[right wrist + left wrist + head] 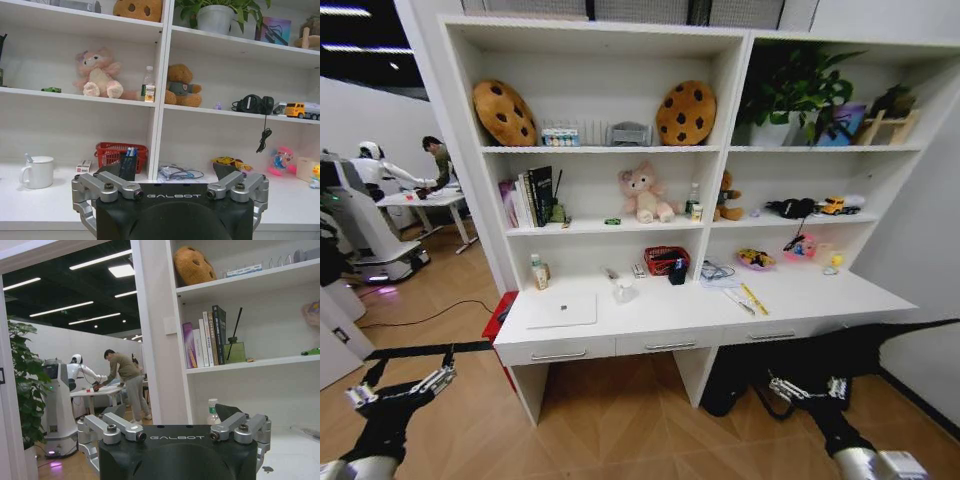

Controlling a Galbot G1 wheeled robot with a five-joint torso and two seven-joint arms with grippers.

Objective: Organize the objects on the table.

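Observation:
The long white table (670, 312) stands ahead under a wall of shelves. A silver laptop (561, 310) lies shut at its left, with a small bottle (538, 272) (213, 412) behind it. A white mug (623, 290) (37, 171) is near the middle, beside a red basket (666, 259) (121, 153) and a black pen cup (678, 272) (128, 164) holding blue pens. A yellow ruler (754, 298) lies at the right. A green toy car (612, 221) (51, 90) sits on the shelf above. My left gripper (400, 388) and right gripper (808, 388) are open and empty, pointing level ahead, well above table height.
Plush bears (644, 193), cookie cushions (504, 112), books (530, 197), headphones (794, 207) and a plant (790, 85) fill the shelves. A red box (500, 318) stands left of the desk. Black fabric (860, 350) lies at the right. Another robot (365, 215) and a person work far left.

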